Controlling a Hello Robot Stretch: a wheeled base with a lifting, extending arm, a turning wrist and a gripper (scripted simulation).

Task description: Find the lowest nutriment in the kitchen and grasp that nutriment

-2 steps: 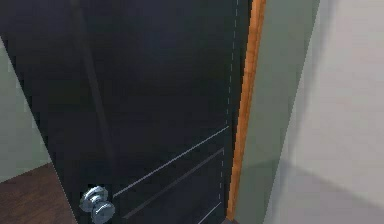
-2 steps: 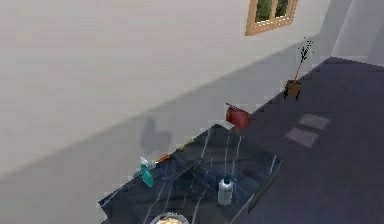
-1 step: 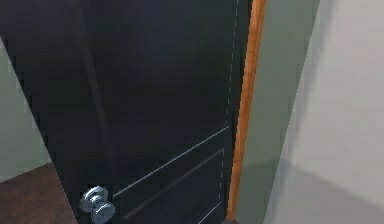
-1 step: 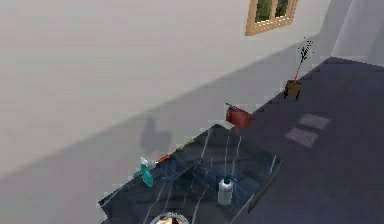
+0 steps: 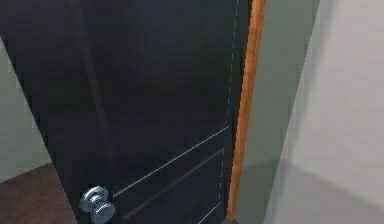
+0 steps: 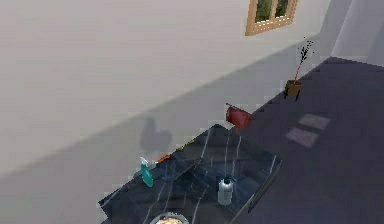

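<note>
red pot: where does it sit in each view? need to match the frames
Forward view: a dark door with a silver knob, a wooden frame along its right side.
Arm side view: red pot right of centre, at the far end of the dark table, close to the wall.
Shared landmark: the pale wall at the forward view's right edge, probably the one across the arm side view's left.

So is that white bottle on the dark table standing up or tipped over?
Upright: the white bottle stands on the dark table with its dark cap on top.
</note>
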